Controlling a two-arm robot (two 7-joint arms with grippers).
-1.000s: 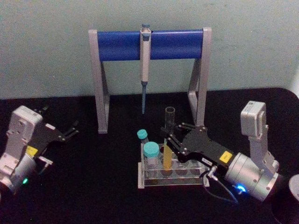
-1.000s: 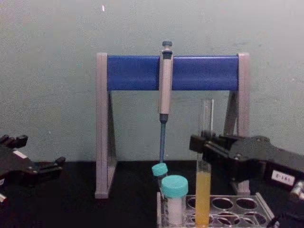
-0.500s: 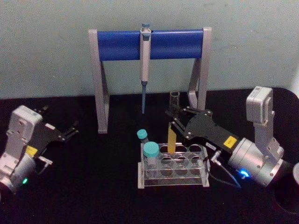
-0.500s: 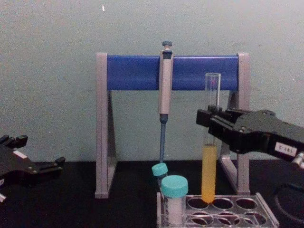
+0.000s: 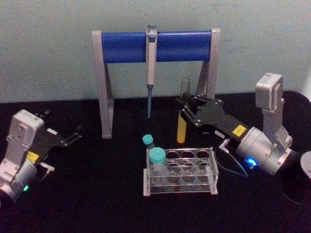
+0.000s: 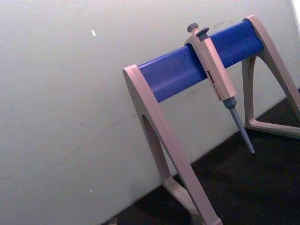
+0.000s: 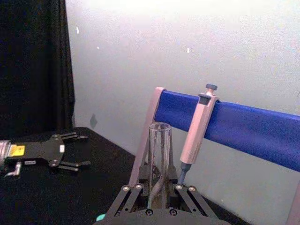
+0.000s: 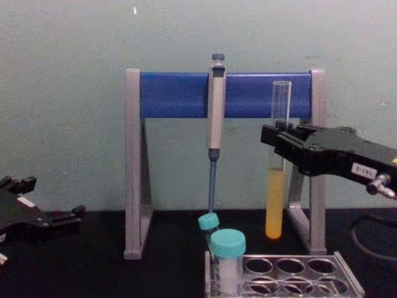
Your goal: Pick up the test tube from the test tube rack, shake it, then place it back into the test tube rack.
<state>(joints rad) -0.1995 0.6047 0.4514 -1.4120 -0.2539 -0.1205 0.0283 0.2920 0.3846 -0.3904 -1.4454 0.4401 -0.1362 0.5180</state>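
test tube (image 8: 276,205) raised above rack (image 5: 179,186), between right fingers (image 8: 270,134)

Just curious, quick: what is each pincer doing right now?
Left pincer: open, empty.
Right pincer: shut on the test tube, above the test tube rack.

Your right end effector (image 5: 184,110) is a flat black plate with linked black fingers, silver pivot screws (image 7: 136,187), a yellow sticker (image 5: 237,130) and a small white label (image 8: 360,169). Behind it you have a silver wrist cylinder (image 5: 260,154) with a blue light (image 5: 250,161), a thin cable (image 5: 231,171) and a grey box (image 5: 268,90). Your left end effector (image 5: 75,134) is black too, with a grey housing (image 5: 23,127) and a green light (image 5: 24,188).
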